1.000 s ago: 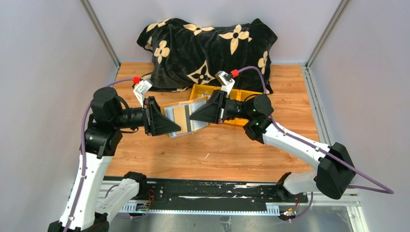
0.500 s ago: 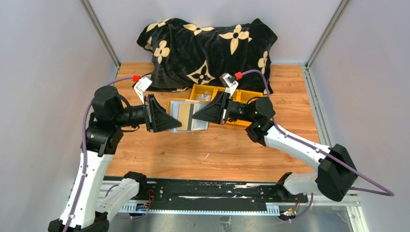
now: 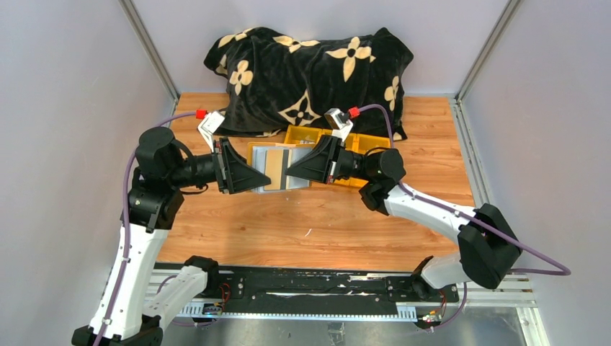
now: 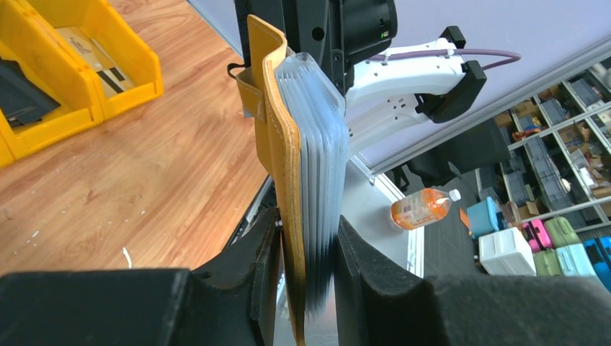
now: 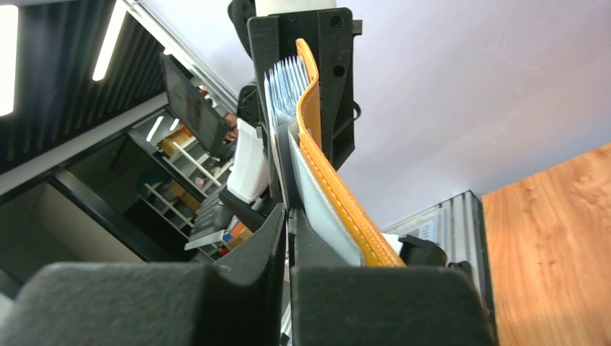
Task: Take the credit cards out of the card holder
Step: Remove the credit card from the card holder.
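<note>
The card holder point(image 3: 277, 167) hangs in the air between both grippers, above the wooden table. In the left wrist view its mustard-yellow flap and fanned blue-grey pockets point(image 4: 306, 137) stand on edge. My left gripper point(image 4: 306, 270) is shut on them; in the top view this gripper point(image 3: 261, 177) is at the holder's left side. My right gripper point(image 5: 289, 220) is shut on a thin pale sheet at the pockets' edge, which looks like a credit card point(image 5: 282, 155). The yellow flap point(image 5: 328, 169) runs past its right finger. From above, the right gripper point(image 3: 290, 171) is at the holder's right side.
Yellow plastic bins point(image 3: 346, 144) sit just behind the right gripper, with dark and beige items inside point(image 4: 68, 79). A black blanket with beige flowers point(image 3: 310, 65) lies at the table's back. Grey walls close in on both sides.
Both grippers have carried the card holder a little toward the back of the table and turned it squarer to the camera. Both grips look unchanged.
</note>
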`<state>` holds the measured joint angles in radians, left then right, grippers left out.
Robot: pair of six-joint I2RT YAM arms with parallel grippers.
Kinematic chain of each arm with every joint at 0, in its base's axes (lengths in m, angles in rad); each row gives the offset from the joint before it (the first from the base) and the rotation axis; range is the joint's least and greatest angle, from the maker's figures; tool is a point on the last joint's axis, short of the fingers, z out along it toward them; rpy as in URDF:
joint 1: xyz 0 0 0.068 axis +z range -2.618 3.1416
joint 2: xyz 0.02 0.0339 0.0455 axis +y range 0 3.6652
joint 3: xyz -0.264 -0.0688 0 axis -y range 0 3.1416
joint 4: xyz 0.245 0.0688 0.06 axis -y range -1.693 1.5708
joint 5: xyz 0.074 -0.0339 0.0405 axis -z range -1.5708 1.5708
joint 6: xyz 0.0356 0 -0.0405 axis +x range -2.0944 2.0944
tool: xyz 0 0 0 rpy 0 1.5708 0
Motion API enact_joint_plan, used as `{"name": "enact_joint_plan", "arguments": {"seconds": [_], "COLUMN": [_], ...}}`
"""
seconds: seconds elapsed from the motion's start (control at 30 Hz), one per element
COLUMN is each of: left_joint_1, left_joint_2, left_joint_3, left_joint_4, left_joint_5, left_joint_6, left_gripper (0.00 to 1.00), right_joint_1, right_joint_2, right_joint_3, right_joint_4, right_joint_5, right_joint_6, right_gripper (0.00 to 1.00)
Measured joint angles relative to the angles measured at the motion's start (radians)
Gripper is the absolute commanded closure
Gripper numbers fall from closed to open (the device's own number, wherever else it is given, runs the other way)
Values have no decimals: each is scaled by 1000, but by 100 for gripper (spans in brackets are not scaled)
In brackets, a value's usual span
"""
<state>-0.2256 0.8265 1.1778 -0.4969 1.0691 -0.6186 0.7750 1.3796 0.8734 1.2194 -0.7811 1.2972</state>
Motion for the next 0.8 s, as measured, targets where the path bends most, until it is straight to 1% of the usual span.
{"name": "enact_joint_plan", "arguments": {"seconds": [0.1, 0.27, 0.47, 0.67, 0.8], "left_joint_1": [0, -6, -6, -6, -6], "left_joint_2": [0, 3, 6, 3, 2], "left_joint_3": [0, 0, 0, 0, 0], "left_joint_4": [10, 16, 35, 57, 61], "left_joint_5": [8, 15, 23, 27, 26], "left_joint_6": [-18, -44, -68, -80, -85], "left_gripper": [80, 80, 80, 73, 74], "right_joint_1": [0, 0, 0, -6, -6], "right_joint_2": [13, 3, -21, -56, -61], "right_joint_3": [-16, -56, -75, -85, -84], "right_joint_4": [70, 122, 117, 80, 64], "right_joint_5": [5, 20, 24, 29, 32], "right_joint_6": [32, 53, 50, 27, 19], "right_gripper": [100, 100, 100, 100, 100]}}
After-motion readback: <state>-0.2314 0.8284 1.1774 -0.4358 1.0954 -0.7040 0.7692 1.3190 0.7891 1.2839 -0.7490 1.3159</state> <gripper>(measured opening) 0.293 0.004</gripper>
